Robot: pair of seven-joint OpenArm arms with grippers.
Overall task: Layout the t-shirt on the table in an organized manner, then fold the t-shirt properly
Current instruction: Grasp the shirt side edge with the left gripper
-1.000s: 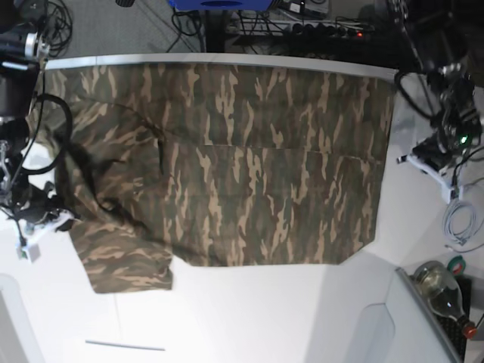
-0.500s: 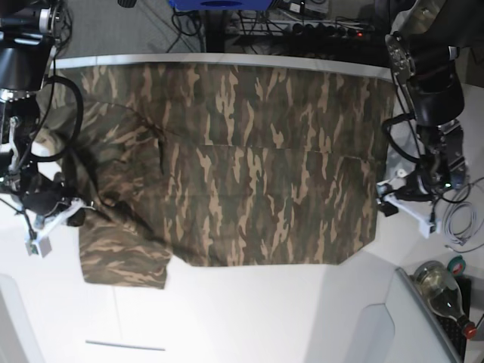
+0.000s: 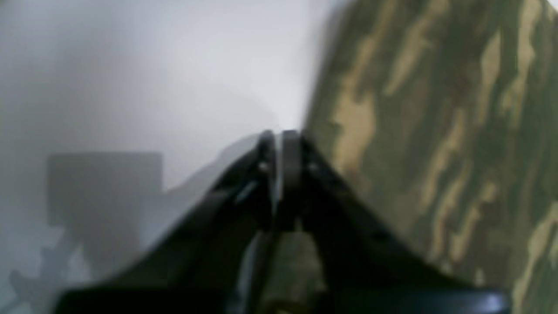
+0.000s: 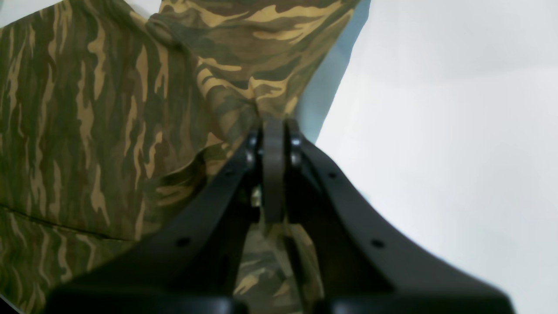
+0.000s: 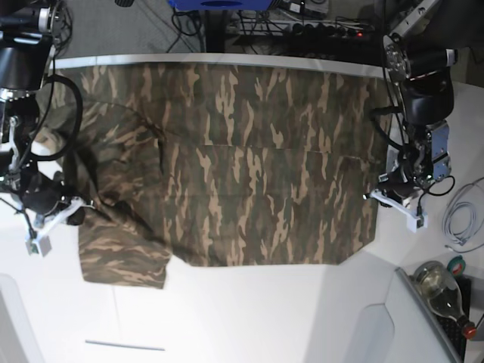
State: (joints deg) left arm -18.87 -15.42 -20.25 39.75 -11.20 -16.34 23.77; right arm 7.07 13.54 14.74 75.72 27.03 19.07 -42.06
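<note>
The camouflage t-shirt lies spread wide across the white table, with one sleeve bunched at the base view's left. My right gripper is shut on that sleeve; in the right wrist view the cloth puckers into the closed tips. My left gripper sits at the shirt's right edge. In the blurred left wrist view its fingers are pressed together right at the cloth's border, with camouflage showing beneath them and bare table to the left.
A glass bottle lies at the front right beside a raised white panel. Coiled white cable sits right of the left arm. Beyond the table's far edge is dark floor with cables.
The left arm came in from the table's right side to the shirt's right edge and its jaws closed there. The right gripper shifted slightly, dragging the sleeve with it.
</note>
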